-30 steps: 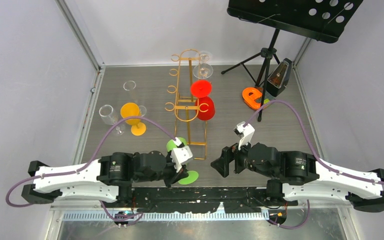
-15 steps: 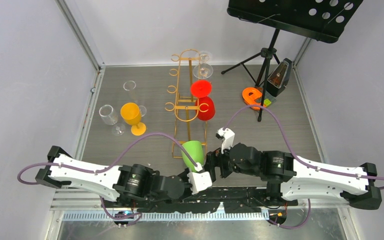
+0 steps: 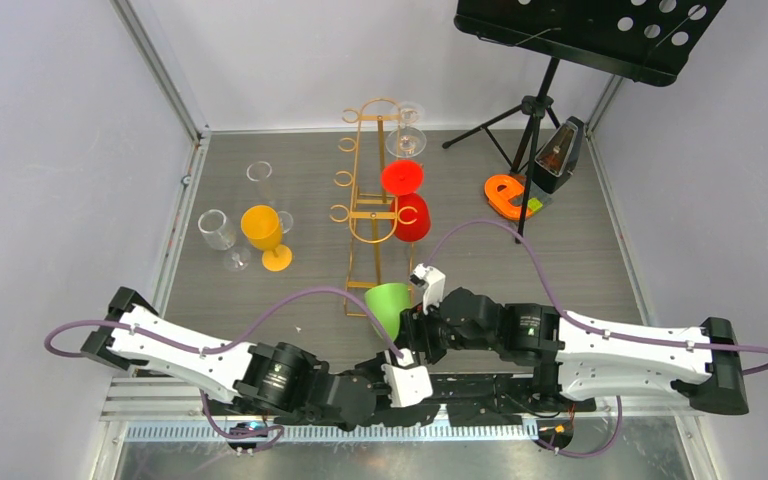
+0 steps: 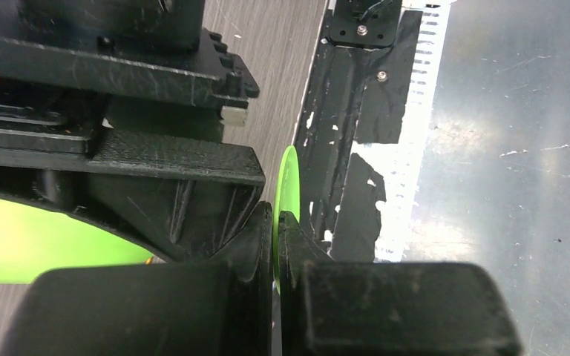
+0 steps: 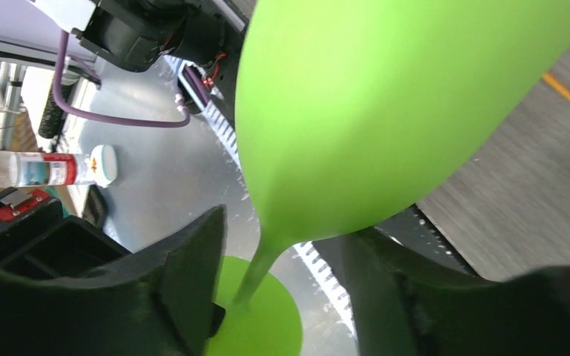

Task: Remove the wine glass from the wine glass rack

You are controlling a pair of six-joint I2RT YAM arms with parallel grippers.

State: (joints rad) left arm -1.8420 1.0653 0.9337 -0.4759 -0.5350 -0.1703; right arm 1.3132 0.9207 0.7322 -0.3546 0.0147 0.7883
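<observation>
My left gripper (image 4: 276, 222) pressed tight on foot of green wine glass (image 3: 388, 305). My right gripper (image 5: 286, 245) spread, fingers flanking stem just under bowl. Glass off gold rack (image 3: 378, 215), tilted, close to table's (image 3: 560, 270) near edge, just beside rack's base.

A black music stand (image 3: 590, 30) rises at the far right corner of the grey wood-grain table (image 3: 580, 270), its perforated desk tilted over the tripod legs. A dark metronome (image 3: 558, 155) stands just beside the stand's pole. An orange letter-shaped piece (image 3: 505, 195) lies flat close to the metronome, toward the table's middle. On the left side a yellow goblet (image 3: 263, 232) stands upright. A short clear glass (image 3: 217, 232) stands just beside the goblet, and a taller clear glass (image 3: 260, 178) stands behind it. Off the table, the right wrist view shows what seems to be a clear bottle (image 5: 37, 169) with a red label and white cap.
</observation>
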